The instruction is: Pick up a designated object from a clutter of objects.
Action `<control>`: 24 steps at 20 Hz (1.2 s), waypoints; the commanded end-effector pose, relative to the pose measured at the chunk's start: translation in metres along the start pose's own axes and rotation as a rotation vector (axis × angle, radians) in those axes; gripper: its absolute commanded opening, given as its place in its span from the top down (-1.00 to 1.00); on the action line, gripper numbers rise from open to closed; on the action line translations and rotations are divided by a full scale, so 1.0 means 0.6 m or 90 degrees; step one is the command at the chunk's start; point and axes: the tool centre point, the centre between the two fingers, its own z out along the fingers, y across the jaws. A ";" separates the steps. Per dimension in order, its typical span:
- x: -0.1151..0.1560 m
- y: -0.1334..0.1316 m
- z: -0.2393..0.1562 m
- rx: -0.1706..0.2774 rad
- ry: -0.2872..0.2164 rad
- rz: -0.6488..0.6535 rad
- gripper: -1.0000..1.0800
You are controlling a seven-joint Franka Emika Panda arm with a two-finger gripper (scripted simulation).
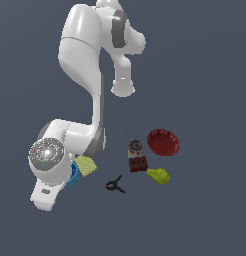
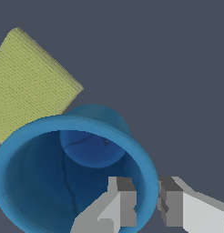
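The designated object, a bright-blue cup (image 2: 82, 154), fills the wrist view with its hollow inside facing the camera. My gripper (image 2: 145, 190) straddles its thick rim: one finger (image 2: 120, 200) is inside the cup, the other (image 2: 170, 200) outside, and both press on the wall. In the exterior view only a sliver of the cup (image 1: 74, 176) shows beside the arm's wrist, which hides the fingers. The yellow-green sponge (image 1: 86, 165) (image 2: 32, 82) lies right next to the cup.
The rest of the clutter lies toward the exterior view's right: a black clamp (image 1: 114, 185), a dark-red brick (image 1: 138, 164), a small can (image 1: 135, 147), a red fluted bowl (image 1: 162, 142) and a green pear (image 1: 159, 175).
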 end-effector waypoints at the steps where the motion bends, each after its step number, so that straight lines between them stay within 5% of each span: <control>1: 0.000 0.000 0.000 0.000 0.000 0.000 1.00; 12: 0.016 -0.003 -0.047 0.000 0.000 0.000 1.00; 24: 0.082 -0.014 -0.242 0.000 0.000 -0.001 1.00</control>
